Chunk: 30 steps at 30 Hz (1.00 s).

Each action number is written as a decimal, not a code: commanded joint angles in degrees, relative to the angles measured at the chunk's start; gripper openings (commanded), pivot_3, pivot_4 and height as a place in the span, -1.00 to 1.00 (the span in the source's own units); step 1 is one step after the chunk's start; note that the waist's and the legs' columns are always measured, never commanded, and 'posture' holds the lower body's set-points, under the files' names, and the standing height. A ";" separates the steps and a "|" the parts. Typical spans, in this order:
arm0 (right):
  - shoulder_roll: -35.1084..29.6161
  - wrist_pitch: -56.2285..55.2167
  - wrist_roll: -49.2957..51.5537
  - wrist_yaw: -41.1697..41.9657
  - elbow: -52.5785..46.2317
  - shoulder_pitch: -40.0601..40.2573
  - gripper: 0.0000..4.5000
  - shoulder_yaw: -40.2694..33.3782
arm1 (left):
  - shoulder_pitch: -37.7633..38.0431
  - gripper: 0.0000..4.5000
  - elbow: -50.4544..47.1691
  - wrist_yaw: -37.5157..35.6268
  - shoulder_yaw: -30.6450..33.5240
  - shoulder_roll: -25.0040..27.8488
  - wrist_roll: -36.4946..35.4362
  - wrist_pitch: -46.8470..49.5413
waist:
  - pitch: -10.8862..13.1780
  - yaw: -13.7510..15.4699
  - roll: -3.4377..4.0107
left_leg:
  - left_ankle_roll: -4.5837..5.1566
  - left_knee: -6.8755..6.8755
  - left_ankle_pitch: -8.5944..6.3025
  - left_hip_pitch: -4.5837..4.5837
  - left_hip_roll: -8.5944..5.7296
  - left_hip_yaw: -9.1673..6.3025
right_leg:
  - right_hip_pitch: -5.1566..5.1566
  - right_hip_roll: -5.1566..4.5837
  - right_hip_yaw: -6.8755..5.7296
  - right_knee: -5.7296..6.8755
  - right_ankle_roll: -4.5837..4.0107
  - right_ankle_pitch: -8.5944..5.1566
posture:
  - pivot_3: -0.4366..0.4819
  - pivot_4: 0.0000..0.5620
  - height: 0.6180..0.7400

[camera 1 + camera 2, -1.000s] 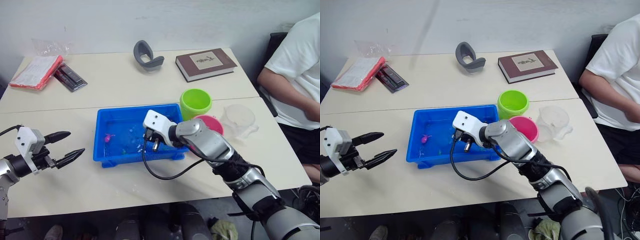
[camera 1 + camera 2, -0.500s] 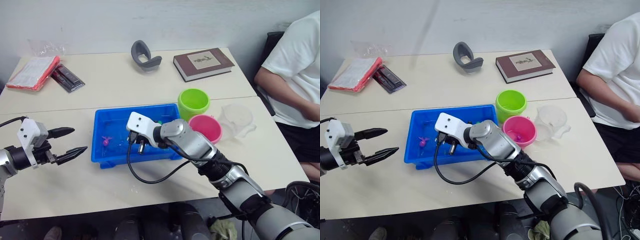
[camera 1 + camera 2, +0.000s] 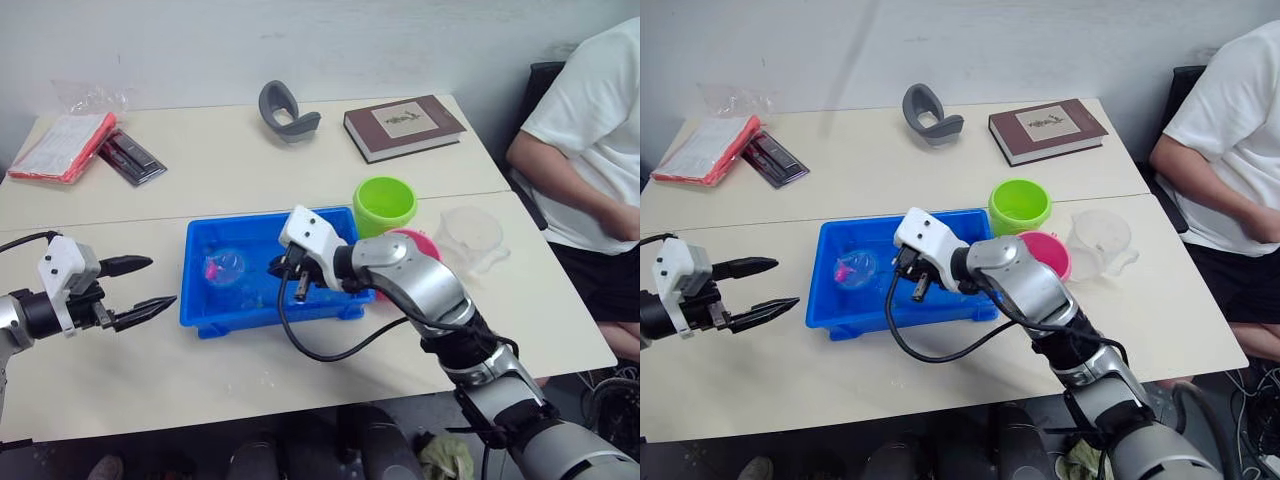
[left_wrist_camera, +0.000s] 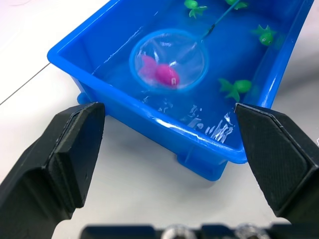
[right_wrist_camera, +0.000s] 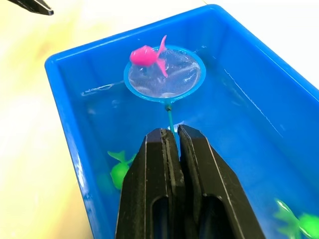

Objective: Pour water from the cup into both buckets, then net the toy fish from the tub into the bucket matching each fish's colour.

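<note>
The blue tub (image 3: 200, 312) holds water and several green toy fish (image 4: 237, 88). My right gripper (image 3: 287, 272) hangs over the tub's middle, shut on the thin handle of the net (image 5: 164, 73). The net's hoop lies at the tub's left end with a pink fish (image 5: 144, 56) on its mesh. Just right of the tub stand the green bucket (image 3: 388, 205) and the pink bucket (image 3: 1048, 252), the pink one partly behind my right arm. The clear cup (image 3: 470, 237) stands upright right of them. My left gripper (image 3: 160, 282) is open, over the table left of the tub.
A brown book (image 3: 403, 125) and a grey curved object (image 3: 285, 108) lie at the table's back. A red-edged packet (image 3: 62, 145) and dark flat items (image 3: 132, 155) sit at the back left. A person in a white shirt (image 3: 590, 150) sits at the table's right edge.
The net's hoop now lies at the tub's left end with the pink fish on its mesh, not loose in the water. My right gripper rose a little. The left arm shifted a little toward the tub.
</note>
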 commanded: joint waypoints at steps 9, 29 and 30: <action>-8.67 2.26 8.33 1.23 -11.19 6.56 -1.00 -13.45 | -4.25 0.98 -1.71 -0.13 1.89 -2.39 -3.20 -1.26 | 0.00 1.25 0.00 | 0.02 0.01 -0.01 0.00 -0.04 0.00 | 0.01 -0.02 0.00 0.00 0.01 0.00 | -0.05 -0.47 1.00; -23.27 -0.08 19.67 -0.97 -28.72 25.09 -1.00 -34.72 | -24.85 0.98 1.23 -6.14 -19.26 -12.88 -2.39 0.15 | 0.00 3.13 0.01 | 0.18 0.11 0.06 0.05 -0.36 0.06 | 0.07 0.15 0.04 0.00 0.08 0.05 | -0.05 -0.47 1.00; -23.99 0.62 20.73 -1.25 -30.17 26.05 -1.00 -36.36 | -25.64 0.98 1.83 -6.52 -19.79 -13.58 -2.11 -0.38 | 0.00 3.28 0.01 | 0.19 0.11 0.06 0.04 -0.37 0.06 | 0.10 0.16 0.04 0.01 0.13 0.07 | -0.05 -0.47 1.00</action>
